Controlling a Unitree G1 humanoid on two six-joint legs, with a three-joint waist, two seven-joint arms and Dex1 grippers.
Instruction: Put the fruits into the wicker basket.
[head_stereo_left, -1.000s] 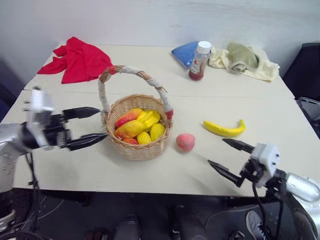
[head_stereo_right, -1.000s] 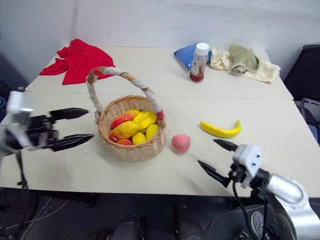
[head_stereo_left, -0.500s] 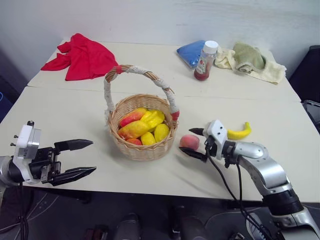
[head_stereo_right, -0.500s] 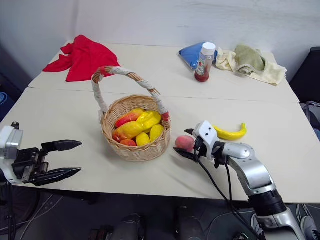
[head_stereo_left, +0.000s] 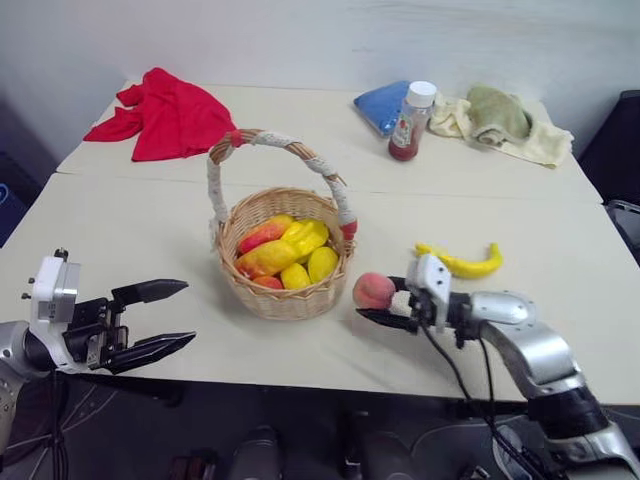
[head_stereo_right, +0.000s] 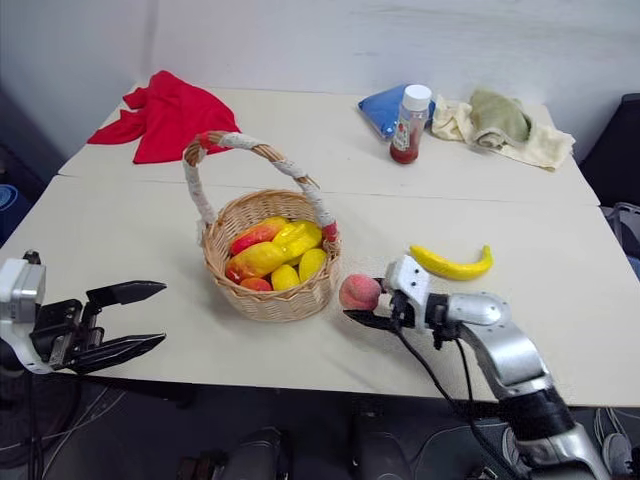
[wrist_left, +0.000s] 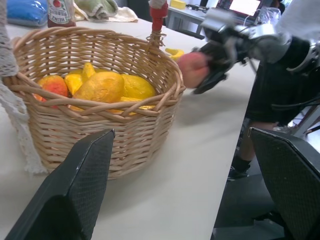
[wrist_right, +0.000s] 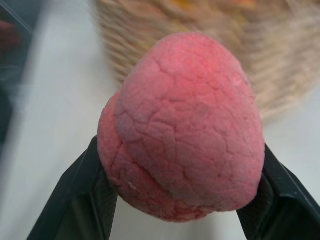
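Gripping the peach, the right gripper has both black fingers closed against it, just beside the wicker basket on the basket's right. Head view: basket sits mid-table w/ mango and other yellow/red fruits inside, arched handle up. Banana lies on the table behind the right gripper, apart from the basket. Left gripper hangs at the table's near-left edge, fingers spread wide, nothing between them, well apart from the basket. Far side: red cloth, bottle, blue item, towels.

Left wrist view: own two fingers stand far apart, empty; basket wall close ahead, mango on top of the pile, peach clamped in the right gripper past the basket rim.

Right wrist view: peach pinched between fingers on both sides, basket weave blurred just behind.
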